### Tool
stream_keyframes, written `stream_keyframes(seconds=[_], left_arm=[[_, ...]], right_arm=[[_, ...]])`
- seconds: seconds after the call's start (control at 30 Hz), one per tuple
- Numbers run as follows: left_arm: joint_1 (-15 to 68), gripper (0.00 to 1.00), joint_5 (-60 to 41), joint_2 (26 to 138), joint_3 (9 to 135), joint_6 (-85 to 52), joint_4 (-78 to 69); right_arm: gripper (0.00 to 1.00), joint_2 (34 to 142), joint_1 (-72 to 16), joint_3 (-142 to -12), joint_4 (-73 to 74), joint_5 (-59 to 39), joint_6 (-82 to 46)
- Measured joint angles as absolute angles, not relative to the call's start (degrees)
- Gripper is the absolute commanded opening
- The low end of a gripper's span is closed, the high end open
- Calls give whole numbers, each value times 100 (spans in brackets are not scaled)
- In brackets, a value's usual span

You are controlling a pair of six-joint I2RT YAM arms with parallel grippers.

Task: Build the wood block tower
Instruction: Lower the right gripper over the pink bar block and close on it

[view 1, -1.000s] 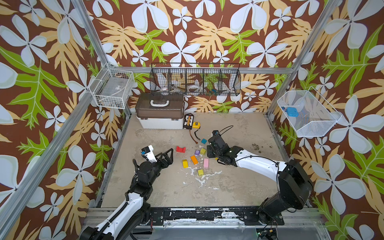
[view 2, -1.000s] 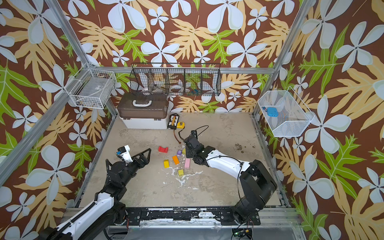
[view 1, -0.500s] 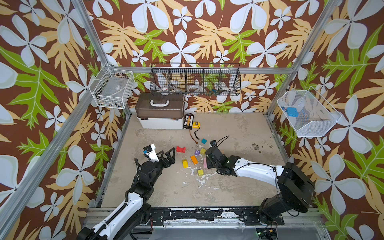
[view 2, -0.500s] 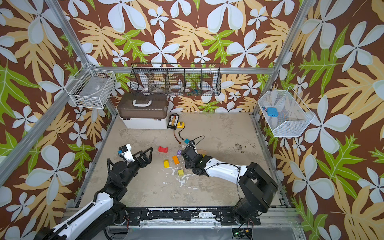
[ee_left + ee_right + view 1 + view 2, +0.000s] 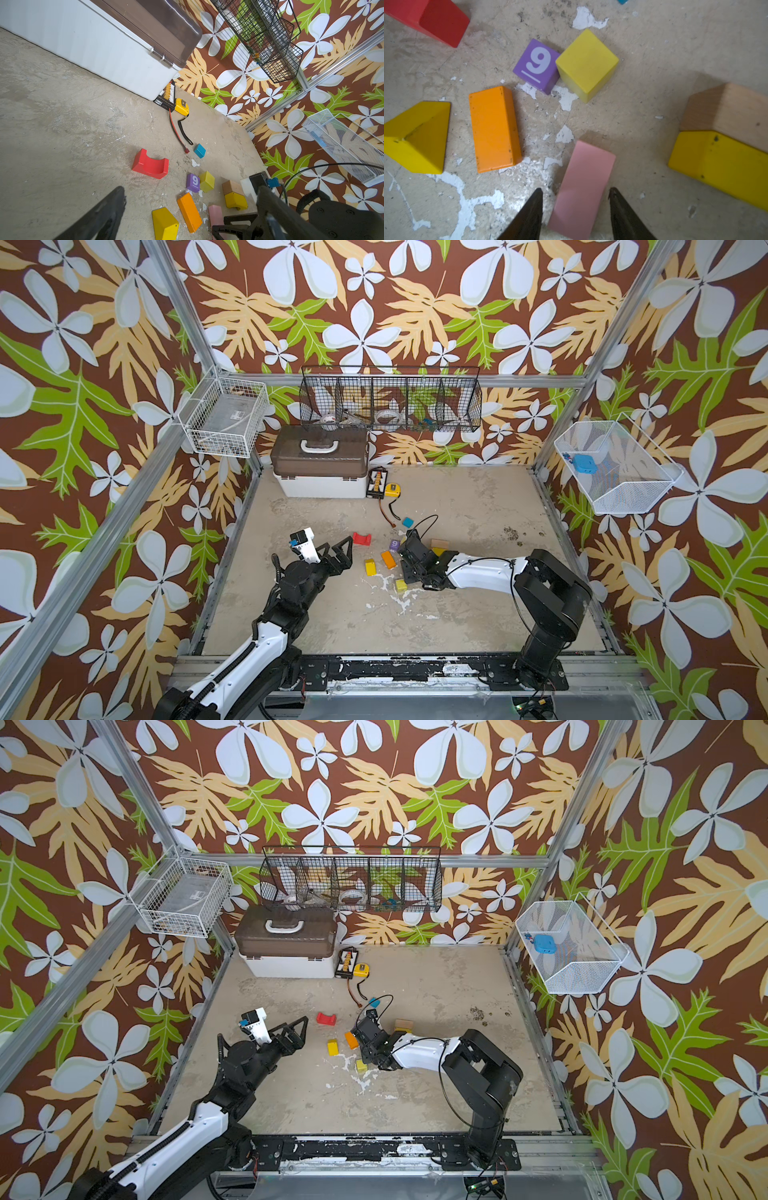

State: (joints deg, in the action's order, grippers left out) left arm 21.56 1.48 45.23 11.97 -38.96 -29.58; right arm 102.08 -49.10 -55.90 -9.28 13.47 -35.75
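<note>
The wood blocks lie loose on the floor, except the tan block and the yellow arch, which sit flush together, and no tower is in view. My right gripper is low over the pink bar, open, one finger on each side with small gaps. Beyond it lie an orange bar, a yellow wedge, a purple "9" cube, a yellow-green cube, a red arch, a tan block and a yellow arch. A teal cube sits farther back. My left gripper hovers wide open and empty, left of the blocks.
A white toolbox with a brown lid stands at the back left. Beside it are a black connector board and a yellow tape measure, with cords trailing toward the blocks. Another small yellow-green cube lies in front of my right gripper.
My right gripper has come forward and down from behind the blocks, and now straddles the pink bar. The left arm has shifted only slightly and stays open.
</note>
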Motion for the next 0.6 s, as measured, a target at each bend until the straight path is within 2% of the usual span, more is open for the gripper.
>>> stream_keyframes(seconds=[0.6], left_arm=[[2156,100,106,4499,1201,-3896,-2895]], right_arm=[[38,10516,-4915,-5811,-1035,1649,-3623]])
